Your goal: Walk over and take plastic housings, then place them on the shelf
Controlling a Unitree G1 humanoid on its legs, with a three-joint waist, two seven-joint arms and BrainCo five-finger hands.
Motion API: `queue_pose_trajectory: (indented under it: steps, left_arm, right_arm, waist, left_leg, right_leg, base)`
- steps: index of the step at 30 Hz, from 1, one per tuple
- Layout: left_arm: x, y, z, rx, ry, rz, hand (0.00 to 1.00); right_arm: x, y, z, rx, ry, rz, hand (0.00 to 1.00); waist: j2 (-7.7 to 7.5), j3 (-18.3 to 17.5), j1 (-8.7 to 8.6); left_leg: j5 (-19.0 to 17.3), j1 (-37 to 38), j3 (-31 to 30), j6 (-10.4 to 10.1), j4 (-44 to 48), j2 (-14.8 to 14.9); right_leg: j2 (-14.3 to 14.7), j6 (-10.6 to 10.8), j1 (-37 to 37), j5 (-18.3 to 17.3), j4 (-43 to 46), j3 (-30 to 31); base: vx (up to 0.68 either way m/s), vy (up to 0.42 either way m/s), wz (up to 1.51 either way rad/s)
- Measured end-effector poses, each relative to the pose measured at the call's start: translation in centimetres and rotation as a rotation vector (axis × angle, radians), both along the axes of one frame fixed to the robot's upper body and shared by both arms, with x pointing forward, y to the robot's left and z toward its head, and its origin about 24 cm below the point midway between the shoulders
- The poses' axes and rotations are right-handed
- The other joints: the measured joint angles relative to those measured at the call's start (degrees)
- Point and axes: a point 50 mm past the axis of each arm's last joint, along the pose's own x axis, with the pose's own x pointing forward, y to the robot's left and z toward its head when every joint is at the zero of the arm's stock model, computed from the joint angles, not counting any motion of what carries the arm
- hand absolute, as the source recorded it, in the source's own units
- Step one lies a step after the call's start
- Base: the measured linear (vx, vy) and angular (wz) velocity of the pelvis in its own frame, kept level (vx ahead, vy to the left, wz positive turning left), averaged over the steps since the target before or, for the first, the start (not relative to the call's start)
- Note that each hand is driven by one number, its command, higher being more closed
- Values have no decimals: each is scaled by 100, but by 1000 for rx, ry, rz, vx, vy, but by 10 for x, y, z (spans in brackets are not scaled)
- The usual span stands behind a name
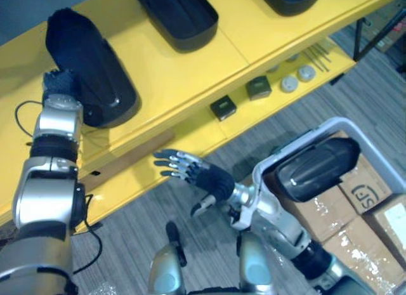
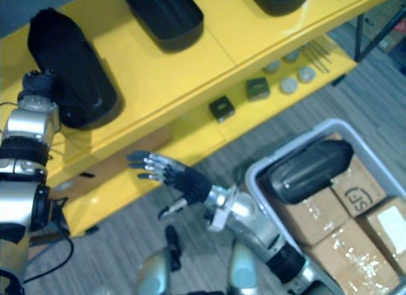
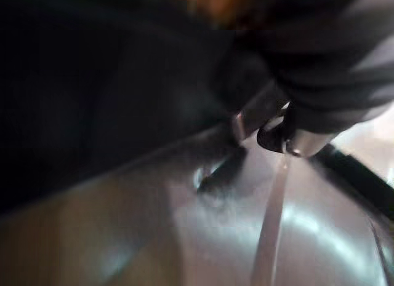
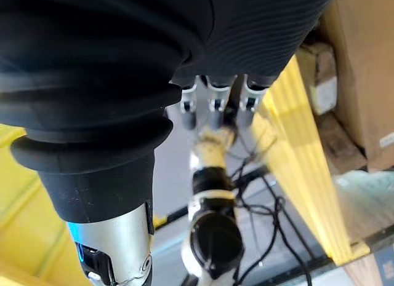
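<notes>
Nearest: right hand over the grey floor, fingers spread straight, holding nothing. Further up, left hand against a black plastic housing lying on the yellow shelf — cannot tell whether closed on it. Second housing further along the shelf; another housing inside the white bin.

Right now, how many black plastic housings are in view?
4. On the yellow shelf, top level: left housing beside the left hand, middle housing, third housing cut off by the top edge. Fourth housing lies in the white bin. Others may be hidden.
</notes>
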Motion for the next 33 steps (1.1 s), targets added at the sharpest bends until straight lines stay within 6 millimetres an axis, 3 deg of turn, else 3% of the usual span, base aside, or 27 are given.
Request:
queue_pose_trajectory:
  steps: [11, 14, 17, 19, 23, 27, 29, 31, 33]
  left_arm:
    - [-4, 6, 3, 35, 16, 117, 0]
    - [-9, 10, 8, 28, -74, 224, 0]
    - [-15, 15, 19, -1, -232, 351, 0]
    - [-22, 19, 39, -9, -389, 451, 0]
    - [-35, 22, 70, 57, -592, 517, 0]
    - [-52, 30, 95, 141, -769, 527, 0]
    - [-56, 30, 88, 167, -812, 489, 0]
    - [-58, 28, 69, 219, -806, 420, 0]
    - [-69, 24, 47, 208, -848, 342, 0]
  right_arm:
    - [0, -4, -6, 12, 36, -42, 0]
    - [-1, -10, -10, 25, 60, -84, 0]
    - [-1, -20, -12, 61, 57, -134, 0]
    - [0, -30, -11, 98, 38, -186, 0]
    - [1, -40, -7, 148, 2, -237, 0]
    - [7, -48, -6, 186, -6, -310, 0]
    - [12, -53, -7, 195, 7, -361, 0]
    - [17, -60, -7, 211, 18, -422, 0]
    - [24, -74, -1, 228, -10, -524, 0]
  waist:
    - [0, 0, -12]
    - [0, 0, -15]
    - [0, 0, -26]
    - [-2, -1, -28]
    - [-16, -21, -47]
    - [-29, -310, -20]
    - [-27, -554, 10]
    - [-19, -924, 38]
    - [-16, -1157, 192]
  left_leg:
    - [-48, -19, 78, -8, 119, 58]
    - [-62, -38, 76, 1, 149, 59]
    - [-62, -20, 84, 1, 117, 55]
    - [-59, 37, 99, 2, 72, 43]
    - [-53, 378, 125, -4, -112, 19]
    - [-3, 621, 109, -21, -378, -22]
    - [7, 755, 71, -23, -489, -28]
    - [8, 840, 23, -22, -559, -31]
    - [7, 1123, -118, -23, -680, -42]
  right_leg:
    - [51, 0, -67, 0, 75, 84]
    - [48, 0, -67, 0, 74, 84]
    - [47, 0, -66, 1, 65, 86]
    - [39, -1, -33, 2, 51, 87]
    - [35, 1, 314, 2, -118, 58]
    - [22, 13, 595, 8, -369, -56]
    - [20, 13, 822, 8, -546, -171]
    - [17, 14, 1060, 9, -756, -339]
    - [32, 14, 1500, 8, -903, -612]
  base:
    - [-4, -2, -4]
    - [0, 0, 0]
    - [0, 0, 0]
    - [0, 0, 0]
    - [45, 4, -3]
    - [54, 2, 7]
    - [108, 4, 22]
    - [145, -1, 31]
    - [141, -12, 35]
